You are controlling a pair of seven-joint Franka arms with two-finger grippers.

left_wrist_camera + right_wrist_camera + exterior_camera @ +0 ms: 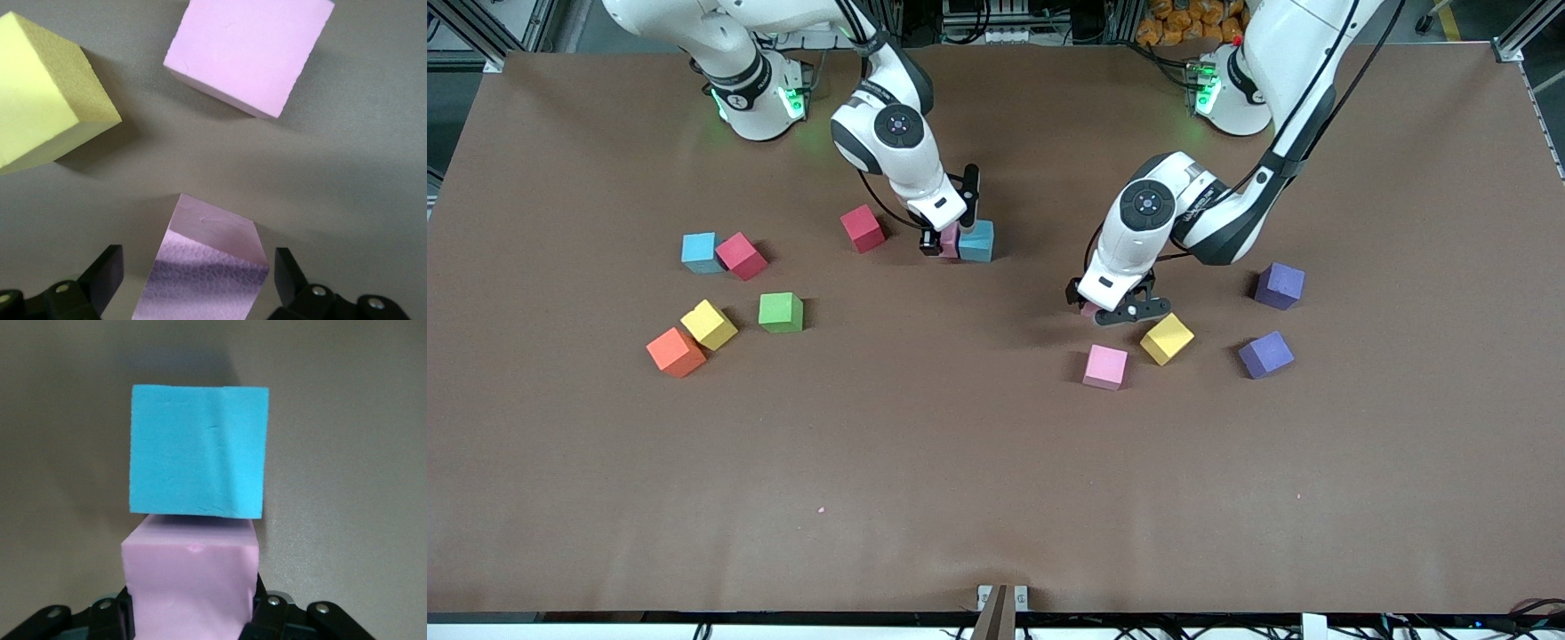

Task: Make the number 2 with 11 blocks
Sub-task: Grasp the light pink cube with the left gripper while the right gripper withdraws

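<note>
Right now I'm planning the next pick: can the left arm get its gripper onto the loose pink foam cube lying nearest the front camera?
Probably yes. The left gripper stands open around another pink cube, so it is not free at once. The loose pink foam cube lies close by, apart from the yellow cube, its top uncovered.

**Hidden and cut-off parts of the scene**

In the front view, the pink block [949,240] held by the right gripper [947,238] is mostly covered by that gripper. A second pink block [1088,309] under the left gripper [1112,307] shows only as a sliver. In the left wrist view, the yellow block [47,100] and the farther pink block [250,53] are cut by the edges. Both arms' upper links leave the front view's top edge.
</note>
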